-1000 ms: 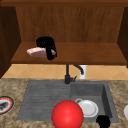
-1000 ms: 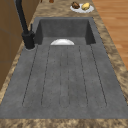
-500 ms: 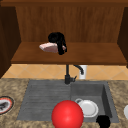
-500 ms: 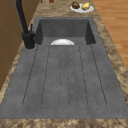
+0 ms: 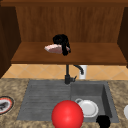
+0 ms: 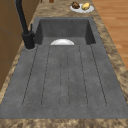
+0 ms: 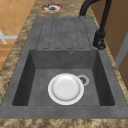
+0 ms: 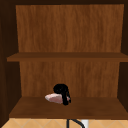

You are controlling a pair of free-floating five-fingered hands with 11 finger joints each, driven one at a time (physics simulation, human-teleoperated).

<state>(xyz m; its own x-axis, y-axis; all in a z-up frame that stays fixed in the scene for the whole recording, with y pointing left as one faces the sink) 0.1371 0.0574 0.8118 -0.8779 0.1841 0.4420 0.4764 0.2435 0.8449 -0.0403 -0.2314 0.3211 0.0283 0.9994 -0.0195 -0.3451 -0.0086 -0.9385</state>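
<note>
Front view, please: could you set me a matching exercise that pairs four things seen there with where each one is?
Things:
1. white plate
2. pink object
3. red ball
4. red-rimmed dish

Places:
a. held by the left hand
b. on the counter, left of the sink
c. in the sink basin
d. bottom middle of the picture, nearest the camera

Pairs: 1-c, 2-a, 3-d, 4-b

Granite counter [image 7: 15, 62] w/ sink [image 7: 37, 61], fruit plate [image 6: 82, 7], patterned plate [image 7: 52, 8].
</note>
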